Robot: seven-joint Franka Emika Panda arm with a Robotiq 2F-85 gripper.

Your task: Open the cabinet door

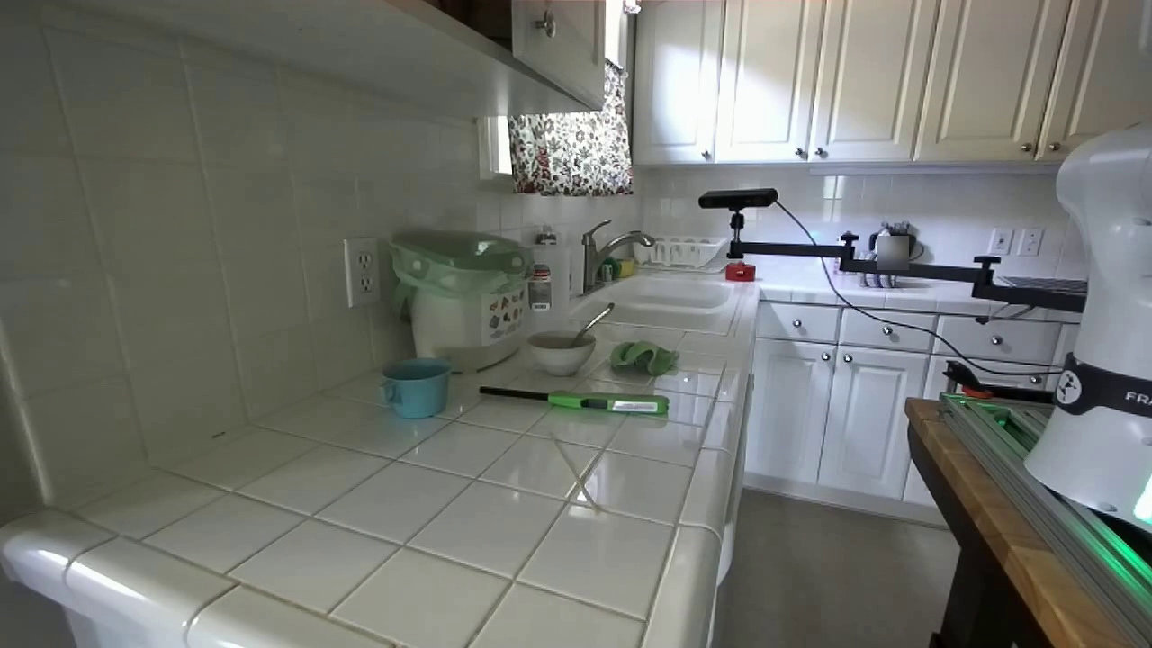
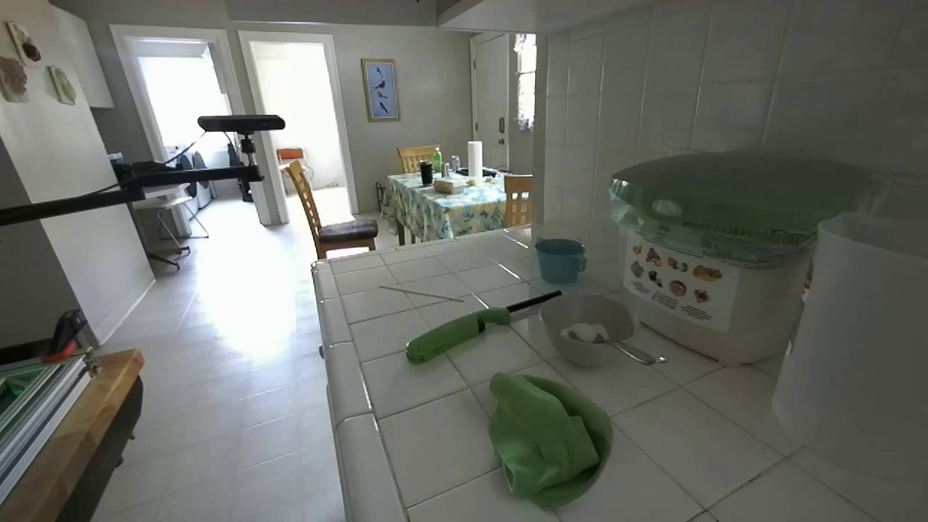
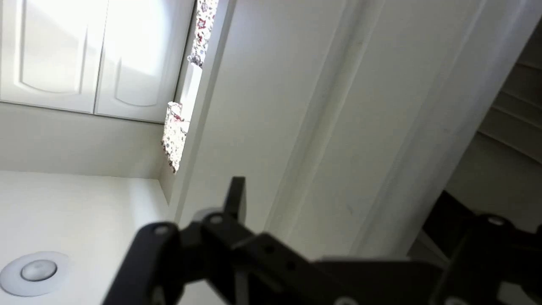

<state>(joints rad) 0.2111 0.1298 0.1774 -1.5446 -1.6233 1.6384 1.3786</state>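
The cabinet door (image 1: 576, 49) is white with a small round knob (image 1: 546, 24). It stands ajar at the top of an exterior view, with a dark gap beside it. In the wrist view the door (image 3: 381, 110) fills the middle, and the cabinet's dark inside (image 3: 504, 140) shows past its edge. My gripper (image 3: 343, 195) is open, with its fingers wide apart. The left finger is in front of the door's face. The right finger is at the door's edge, partly hidden behind it. Whether either finger touches the door cannot be told. The gripper is outside both exterior views.
The wall cabinet's underside (image 1: 387, 54) overhangs the tiled counter (image 1: 450, 522). On the counter are a green-lidded bin (image 1: 463, 310), a blue cup (image 1: 418, 387), a bowl (image 1: 562, 353), a green lighter (image 1: 607, 402) and a green cloth (image 1: 643, 358). A camera boom (image 1: 900, 268) sticks out beside the arm (image 1: 1111, 297).
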